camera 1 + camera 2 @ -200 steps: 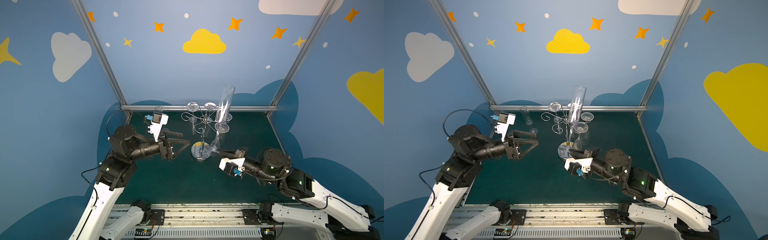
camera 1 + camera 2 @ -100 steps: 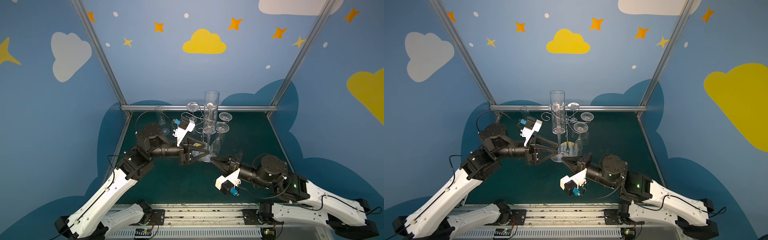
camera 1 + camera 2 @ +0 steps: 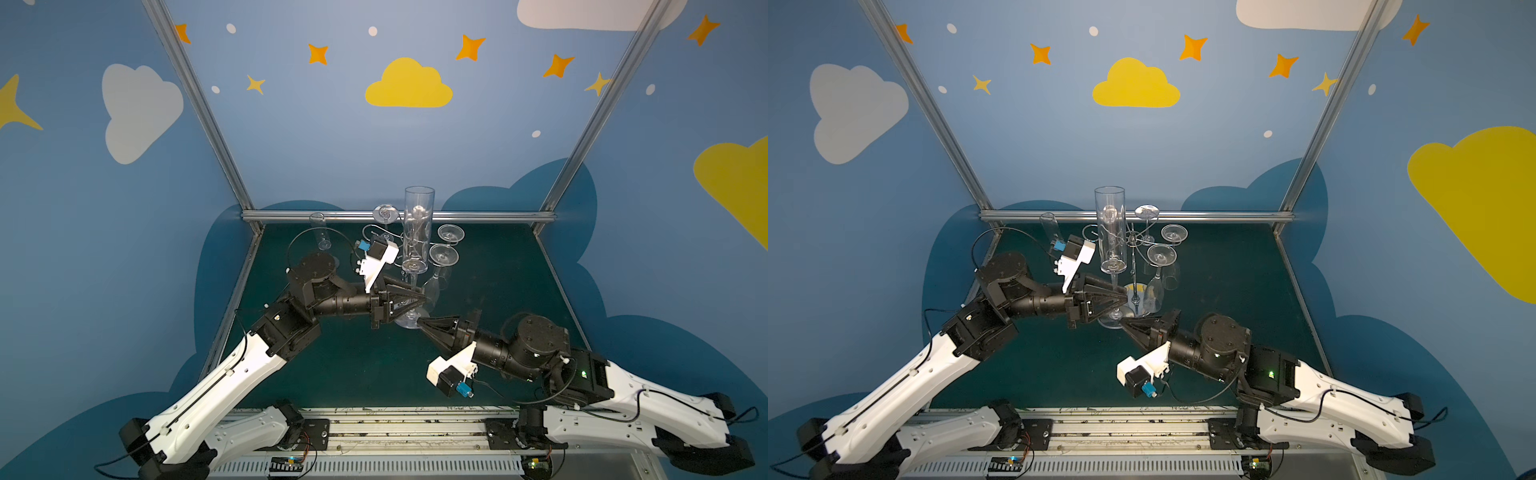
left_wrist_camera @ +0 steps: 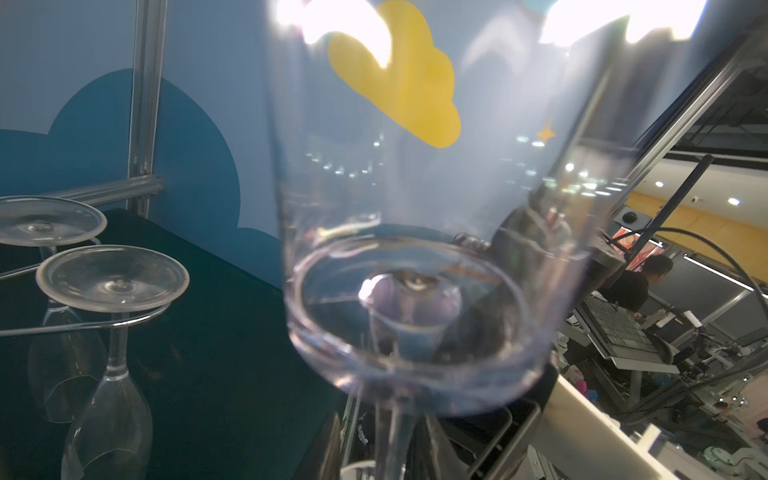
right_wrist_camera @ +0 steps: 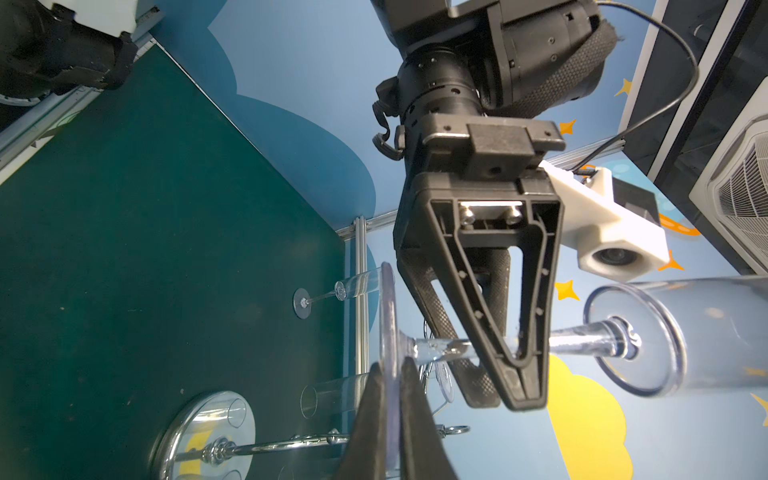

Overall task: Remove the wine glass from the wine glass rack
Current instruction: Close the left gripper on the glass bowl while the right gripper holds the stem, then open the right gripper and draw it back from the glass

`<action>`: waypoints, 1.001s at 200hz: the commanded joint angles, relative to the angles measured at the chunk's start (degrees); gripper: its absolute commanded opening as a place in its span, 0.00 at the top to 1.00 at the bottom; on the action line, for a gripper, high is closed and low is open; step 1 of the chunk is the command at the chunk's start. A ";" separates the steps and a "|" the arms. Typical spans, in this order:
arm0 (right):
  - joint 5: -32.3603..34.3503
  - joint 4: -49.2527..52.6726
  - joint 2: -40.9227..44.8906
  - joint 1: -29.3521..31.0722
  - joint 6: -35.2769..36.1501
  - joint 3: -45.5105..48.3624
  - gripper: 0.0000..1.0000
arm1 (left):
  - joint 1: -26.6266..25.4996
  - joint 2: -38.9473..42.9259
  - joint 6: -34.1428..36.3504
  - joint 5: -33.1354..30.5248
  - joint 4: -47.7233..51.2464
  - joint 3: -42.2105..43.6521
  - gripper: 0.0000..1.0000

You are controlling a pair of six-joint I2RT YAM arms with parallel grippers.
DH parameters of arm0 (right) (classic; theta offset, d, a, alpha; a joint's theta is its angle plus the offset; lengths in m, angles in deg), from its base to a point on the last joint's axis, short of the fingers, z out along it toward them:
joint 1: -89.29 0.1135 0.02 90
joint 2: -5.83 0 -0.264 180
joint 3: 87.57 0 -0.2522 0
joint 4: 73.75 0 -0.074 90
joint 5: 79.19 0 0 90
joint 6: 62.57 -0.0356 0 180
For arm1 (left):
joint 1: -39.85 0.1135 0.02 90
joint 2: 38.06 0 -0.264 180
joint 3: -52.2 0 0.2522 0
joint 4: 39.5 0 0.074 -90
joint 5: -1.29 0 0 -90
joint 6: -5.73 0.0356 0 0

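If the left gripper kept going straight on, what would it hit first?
The stem of the wine glass, which sits between the fingers of the left gripper. Past it the way looks free, though depth is unclear.

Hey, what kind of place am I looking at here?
Probably a robotics lab test cell: two arms mounted at a green table, an aluminium frame with cloud-painted walls around it, and, in the left wrist view, a keyboard and a person beyond.

**No legible writing**

No word, number, brand or label can be read in any view. The circuit board (image 3: 286,462) at the front rail is too small to make out, and the background monitor (image 4: 633,249) is blurred.
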 commanded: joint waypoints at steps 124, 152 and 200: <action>1.66 -3.42 2.97 1.38 -2.34 2.06 0.12 | -1.55 0.50 0.60 -3.07 -0.51 -0.19 0.98; -0.05 -7.73 5.98 1.38 -12.12 0.84 0.12 | -1.49 2.13 4.66 -6.83 2.67 -0.10 0.98; 1.27 -12.66 5.86 1.14 -36.16 -8.06 0.12 | -2.20 5.49 15.18 -13.09 5.32 1.60 0.98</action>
